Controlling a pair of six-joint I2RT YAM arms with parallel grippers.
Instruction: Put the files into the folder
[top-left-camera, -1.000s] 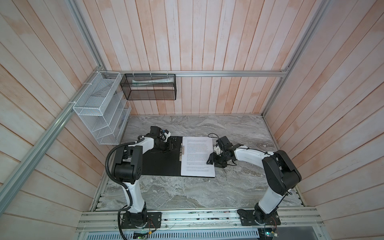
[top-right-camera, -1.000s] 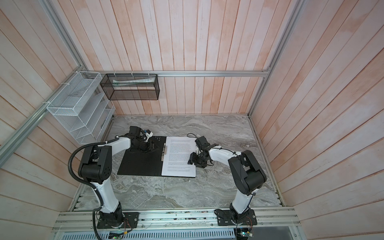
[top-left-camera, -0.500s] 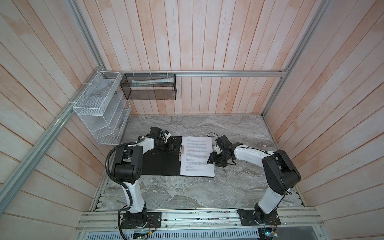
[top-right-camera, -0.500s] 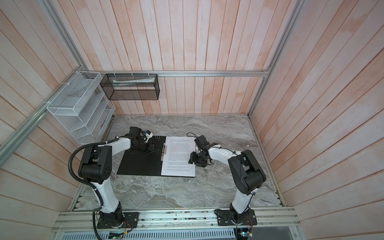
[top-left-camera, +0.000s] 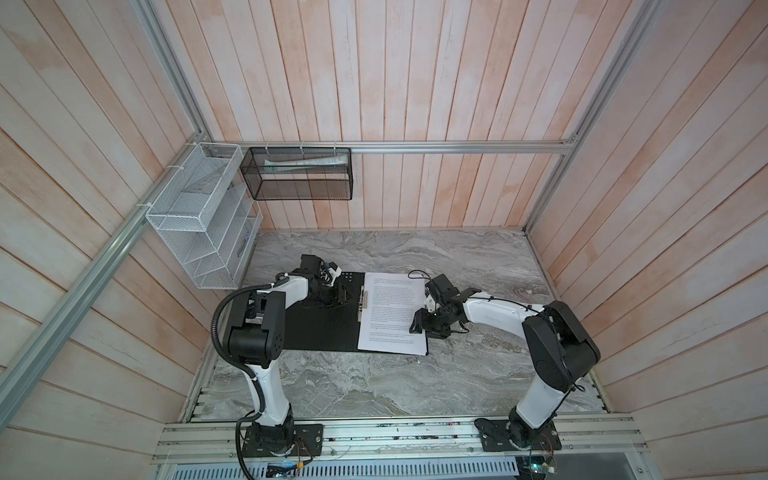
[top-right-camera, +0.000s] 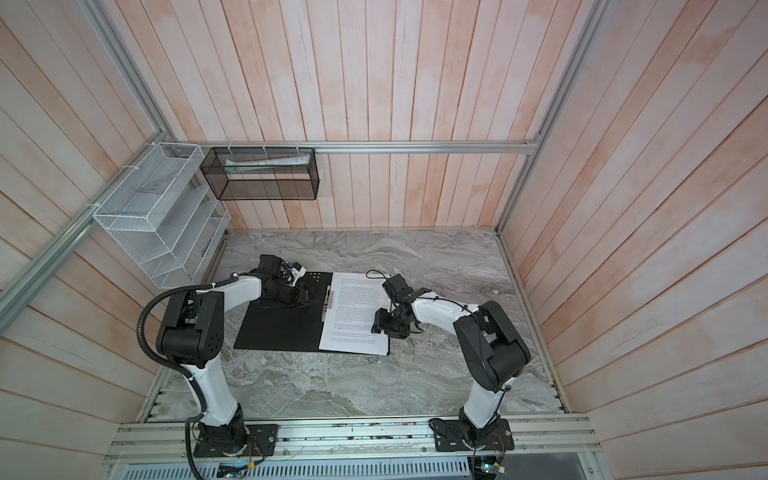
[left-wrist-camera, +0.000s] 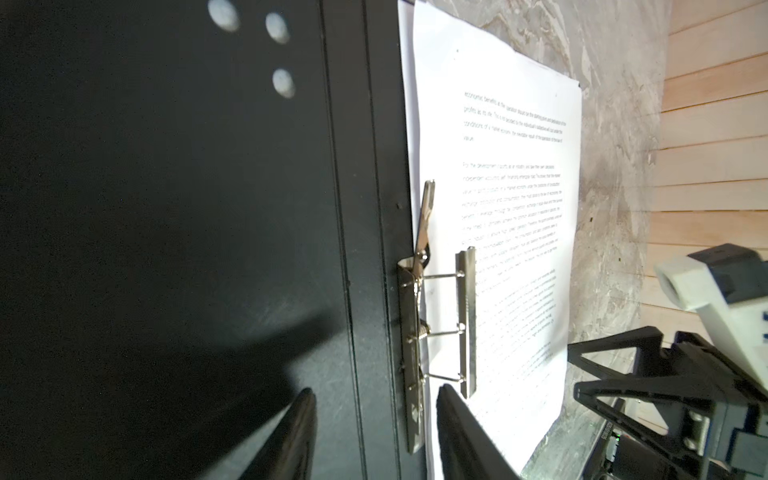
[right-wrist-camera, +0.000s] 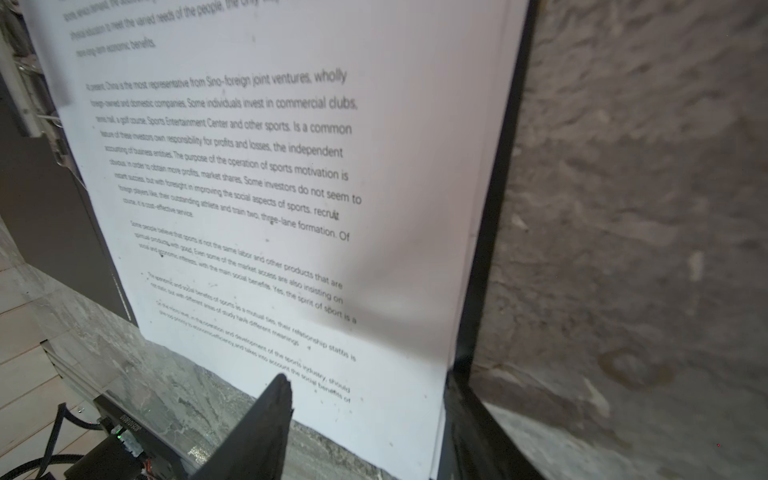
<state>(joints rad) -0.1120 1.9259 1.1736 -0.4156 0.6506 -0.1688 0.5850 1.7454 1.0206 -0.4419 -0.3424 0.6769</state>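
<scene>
The folder (top-left-camera: 320, 332) lies open and flat on the marble table, black inside up, in both top views (top-right-camera: 278, 328). The files (top-left-camera: 392, 316), white sheets of small black print, lie on its right half, their left edge under the metal spine clip (left-wrist-camera: 415, 332). My left gripper (left-wrist-camera: 374, 399) is open low over the spine, one finger over the black cover and the other over the paper beside the clip. My right gripper (right-wrist-camera: 368, 388) is open at the files' (right-wrist-camera: 291, 187) right margin, one fingertip over the paper, the other along the folder's (right-wrist-camera: 490, 257) black right edge.
A white wire rack (top-left-camera: 203, 224) hangs on the left wall and a black mesh basket (top-left-camera: 299, 174) with papers in it on the back wall. Wooden walls close in three sides. Bare marble (top-left-camera: 415, 386) stretches in front of the folder.
</scene>
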